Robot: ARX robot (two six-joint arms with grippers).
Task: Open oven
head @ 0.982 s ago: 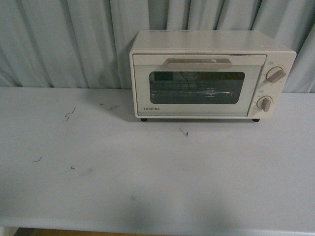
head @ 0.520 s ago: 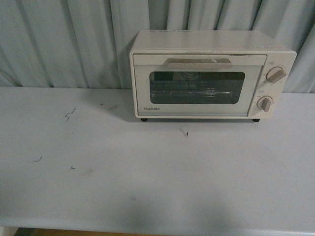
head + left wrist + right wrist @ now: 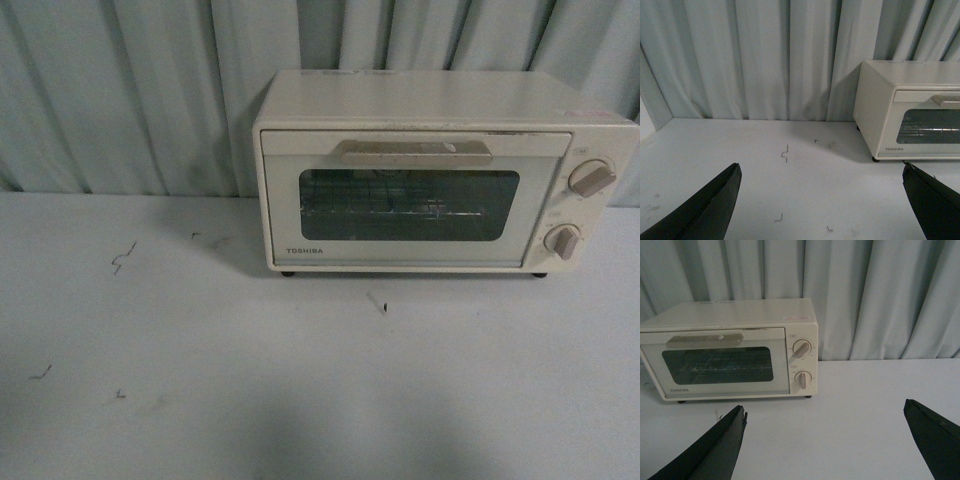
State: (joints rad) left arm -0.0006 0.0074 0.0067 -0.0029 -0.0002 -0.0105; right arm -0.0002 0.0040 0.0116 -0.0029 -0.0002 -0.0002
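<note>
Front view: showing the oven (image 3: pixel 440 170) sitting on the table (image 3: pixel 200 380), toward the back and right of centre, backing onto the curtain (image 3: pixel 130 100); showing neither arm.
Door (image 3: pixel 400 250): lying shut and flush with the front, its glass window (image 3: pixel 410 205) facing forward, with a wire rack (image 3: pixel 400 212) showing dimly behind.
Handle (image 3: pixel 415 152): running across the top of the door, well apart from both grippers.
Knobs: sitting one (image 3: pixel 590 178) above the other (image 3: pixel 562 241), just right of the door.
Left gripper (image 3: pixel 820 170): hanging over the table with jaws spread wide, gripping nothing.
Oven seen from the left wrist: standing well ahead of the jaws and off to their right, lying outside the gap.
Right gripper (image 3: pixel 825 406): hovering over the table with jaws spread wide, gripping nothing.
Oven seen from the right wrist: standing well ahead of the jaws and off to their left, touching neither finger.
Marks (image 3: pixel 122 257): dotting the table's left half, small and dark.
</note>
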